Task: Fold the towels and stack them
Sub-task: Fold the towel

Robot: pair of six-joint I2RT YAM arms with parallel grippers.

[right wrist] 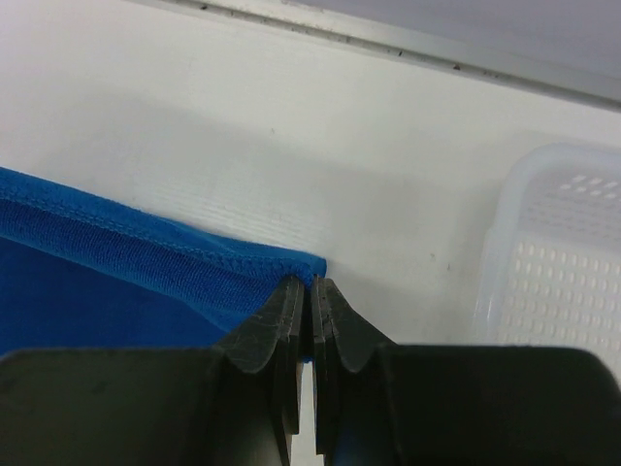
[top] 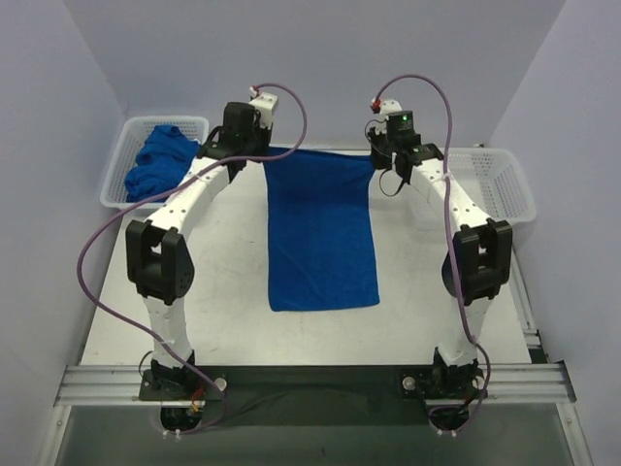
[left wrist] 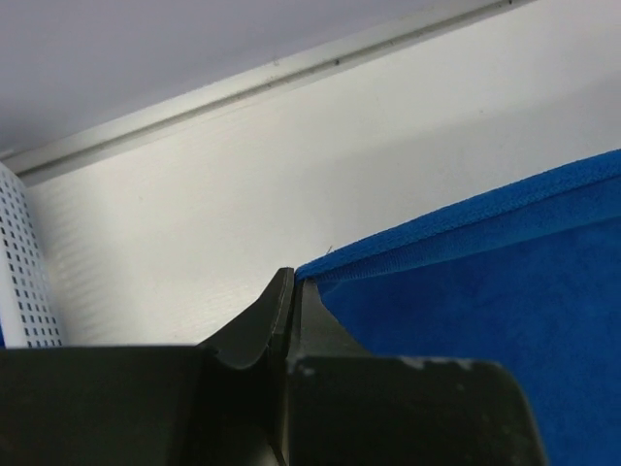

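The left gripper (left wrist: 294, 283) was pinched shut on one far corner of the towel (top: 320, 233), and the right gripper (right wrist: 310, 288) on the other. The cloth hung taut between them, lying flat on the table (top: 233, 291) below. Bunched towels (top: 160, 160) sat in the basket (top: 114, 175) just outside the left gripper.

A white table (top: 417, 320) fills the middle. At its far left corner stands a white plastic basket (top: 114, 184) with mesh sides, and a second basket (top: 522, 194) of the same kind at the far right. Pale walls (top: 320, 58) close three sides; a metal rail (top: 97, 383) runs along the near edge.
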